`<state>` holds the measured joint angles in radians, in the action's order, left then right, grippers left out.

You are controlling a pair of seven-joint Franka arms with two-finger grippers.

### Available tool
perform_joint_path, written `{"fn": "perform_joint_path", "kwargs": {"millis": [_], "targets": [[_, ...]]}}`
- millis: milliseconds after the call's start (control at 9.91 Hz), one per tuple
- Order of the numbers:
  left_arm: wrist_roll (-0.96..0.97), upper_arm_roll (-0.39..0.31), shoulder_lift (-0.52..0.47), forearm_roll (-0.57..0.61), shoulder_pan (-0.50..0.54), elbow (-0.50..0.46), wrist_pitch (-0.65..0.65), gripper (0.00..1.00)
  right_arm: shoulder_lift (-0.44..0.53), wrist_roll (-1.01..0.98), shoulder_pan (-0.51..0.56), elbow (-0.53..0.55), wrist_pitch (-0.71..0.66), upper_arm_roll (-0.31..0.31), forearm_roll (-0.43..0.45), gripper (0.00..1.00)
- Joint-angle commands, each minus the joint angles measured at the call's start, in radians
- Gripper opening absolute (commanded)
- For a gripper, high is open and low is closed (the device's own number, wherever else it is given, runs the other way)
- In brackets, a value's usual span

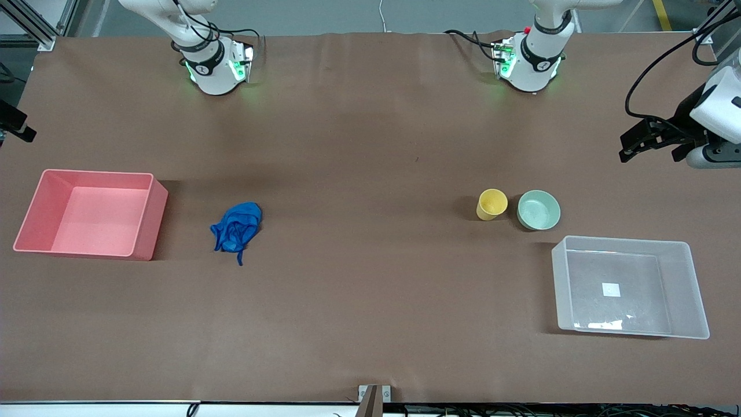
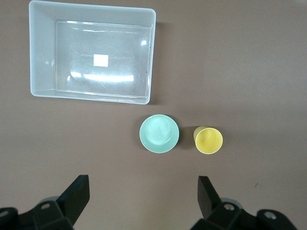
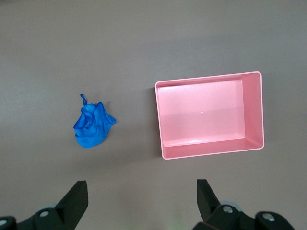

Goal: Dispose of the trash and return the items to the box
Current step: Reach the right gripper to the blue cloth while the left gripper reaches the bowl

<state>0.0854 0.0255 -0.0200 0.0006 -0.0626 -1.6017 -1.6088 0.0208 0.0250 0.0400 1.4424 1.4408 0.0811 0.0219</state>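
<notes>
1. Front view: the blue wad (image 1: 237, 227) is lying on the brown surface (image 1: 359, 278) just beside the pink bin (image 1: 92, 213), toward the right arm's end, probably so that a short carry finishes the disposal. The yellow cup (image 1: 492, 204) and the green bowl (image 1: 538, 209) are sitting upright side by side, close but not touching, just farther from the front camera than the clear box (image 1: 630, 286), toward the left arm's end. Both containers are lying empty with open tops, and the wide middle of the surface is giving both arms free room. The left end effector (image 1: 639, 143) is hanging over the surface at the left arm's end; the right one may be the dark shape at the frame edge, though that is too cropped to confirm.

2. Left wrist view: the left end effector (image 2: 143, 194) is hovering with fingers spread wide and holding nothing, looking down on the bowl (image 2: 159, 133), the cup (image 2: 208, 140) and the box (image 2: 91, 51). The bowl is sitting near a corner of the box, so its wall needs clearing.

3. Right wrist view: the right end effector (image 3: 141, 194) is likewise hovering open and empty above the wad (image 3: 92, 125) and the bin (image 3: 210, 115), which are sitting apart with bare surface between them.
</notes>
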Motion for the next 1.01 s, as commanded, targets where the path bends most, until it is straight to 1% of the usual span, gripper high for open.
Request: {"fn": "perform_joint_path", "kwargs": {"millis": [0,202,404,505,606,706,807,908], "targets": [[-0.009,-0.007,-0.006,0.004,-0.006,-0.035,0.004,1.00,0.001,0.003,0.004,-0.008,-0.010,-0.003,0.001,1.00],[0.000,-0.007,0.005,0.006,-0.005,-0.033,0.009,1.00,0.001,-0.011,0.004,-0.008,-0.010,-0.003,0.003,1.00],[-0.003,-0.010,0.005,0.006,-0.003,-0.044,0.021,0.99,-0.004,-0.066,-0.005,-0.013,-0.010,-0.003,0.010,1.00],[-0.010,-0.012,0.003,0.006,0.001,-0.079,0.015,0.98,-0.005,-0.060,-0.034,-0.007,-0.010,-0.003,0.010,1.00],[-0.015,-0.028,0.002,0.007,0.001,-0.151,-0.044,0.98,-0.025,-0.024,-0.051,0.009,0.004,-0.007,0.010,1.00],[-0.056,-0.067,-0.006,0.007,0.001,-0.247,-0.141,0.96,-0.057,0.065,-0.060,0.025,0.018,-0.058,0.012,1.00],[-0.075,-0.071,-0.006,0.006,0.001,-0.345,-0.252,0.96,-0.080,0.135,-0.061,0.070,0.056,-0.099,0.012,1.00],[-0.075,-0.072,-0.003,0.006,0.001,-0.457,-0.396,0.96,-0.090,0.177,-0.063,0.157,0.144,-0.136,0.012,1.00]]}}
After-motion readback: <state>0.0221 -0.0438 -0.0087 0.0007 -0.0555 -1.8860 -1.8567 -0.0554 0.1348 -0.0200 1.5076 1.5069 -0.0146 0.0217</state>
